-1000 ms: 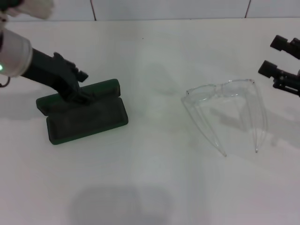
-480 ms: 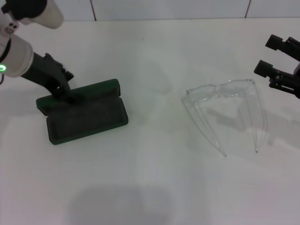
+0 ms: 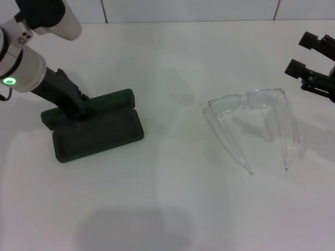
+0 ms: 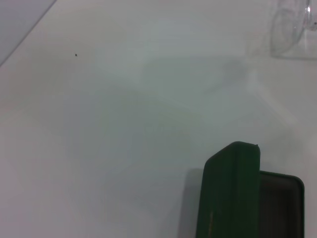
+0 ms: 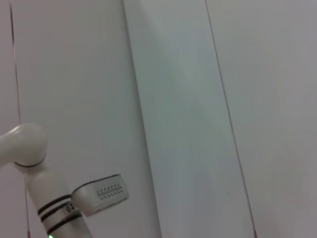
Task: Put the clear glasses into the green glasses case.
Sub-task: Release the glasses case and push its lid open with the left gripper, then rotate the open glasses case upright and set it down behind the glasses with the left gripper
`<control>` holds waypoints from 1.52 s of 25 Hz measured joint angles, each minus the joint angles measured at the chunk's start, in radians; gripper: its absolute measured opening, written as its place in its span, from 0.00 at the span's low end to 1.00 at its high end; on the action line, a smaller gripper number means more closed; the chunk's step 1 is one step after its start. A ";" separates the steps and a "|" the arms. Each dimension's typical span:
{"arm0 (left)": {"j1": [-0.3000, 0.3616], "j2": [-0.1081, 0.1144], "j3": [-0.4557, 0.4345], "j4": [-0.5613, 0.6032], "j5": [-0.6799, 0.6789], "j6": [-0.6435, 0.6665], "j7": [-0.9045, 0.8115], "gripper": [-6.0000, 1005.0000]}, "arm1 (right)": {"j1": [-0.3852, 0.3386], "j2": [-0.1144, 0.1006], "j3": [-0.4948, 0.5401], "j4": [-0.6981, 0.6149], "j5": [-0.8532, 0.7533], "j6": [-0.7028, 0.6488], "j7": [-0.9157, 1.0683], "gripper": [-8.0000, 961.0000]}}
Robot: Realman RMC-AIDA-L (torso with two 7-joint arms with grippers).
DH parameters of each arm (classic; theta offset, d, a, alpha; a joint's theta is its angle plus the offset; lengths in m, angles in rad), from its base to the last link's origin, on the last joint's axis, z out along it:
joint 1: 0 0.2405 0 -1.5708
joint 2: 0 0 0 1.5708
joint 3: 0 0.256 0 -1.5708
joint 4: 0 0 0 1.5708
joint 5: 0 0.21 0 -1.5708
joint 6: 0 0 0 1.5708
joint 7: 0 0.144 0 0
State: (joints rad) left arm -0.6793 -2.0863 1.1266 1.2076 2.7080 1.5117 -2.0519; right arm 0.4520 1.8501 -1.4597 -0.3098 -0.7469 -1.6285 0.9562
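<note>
While the green glasses case (image 3: 97, 130) lies open, the clear glasses (image 3: 256, 123) sit well apart.

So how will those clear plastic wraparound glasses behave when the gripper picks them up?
The clear plastic wraparound glasses look thin and hollow, so probably light and easily nudged across the smooth white table. Their long arms are splayed open and unsupported, so they likely flex or fold under a pinch. The glossy plastic may slip.

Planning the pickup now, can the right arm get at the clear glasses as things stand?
Probably yes. The right gripper hangs open just beyond the clear glasses, which lie alone on the white table, arms unfolded, with nothing between them.
</note>
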 joint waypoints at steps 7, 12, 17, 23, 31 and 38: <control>-0.003 0.000 0.034 0.013 -0.007 0.012 -0.012 0.33 | 0.002 0.003 0.001 0.000 0.000 0.011 -0.004 0.89; 0.001 -0.001 0.056 0.039 -0.041 0.019 -0.016 0.22 | -0.004 0.004 0.003 0.002 0.002 0.029 -0.009 0.89; 0.050 -0.002 0.163 0.174 -0.118 0.020 -0.024 0.20 | -0.028 0.008 0.072 0.013 0.004 0.043 -0.033 0.89; 0.094 -0.003 0.296 0.282 -0.200 0.010 -0.015 0.20 | -0.106 0.029 0.284 0.024 0.003 -0.050 -0.055 0.89; 0.101 -0.004 0.489 0.296 -0.145 -0.069 -0.065 0.20 | -0.201 0.046 0.402 0.022 0.003 -0.186 -0.065 0.89; 0.072 -0.007 0.619 0.277 -0.123 -0.151 -0.110 0.20 | -0.214 0.055 0.410 0.025 0.001 -0.198 -0.066 0.88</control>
State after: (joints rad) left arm -0.6071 -2.0929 1.7453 1.4847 2.5854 1.3606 -2.1622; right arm 0.2379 1.9052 -1.0498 -0.2847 -0.7455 -1.8264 0.8904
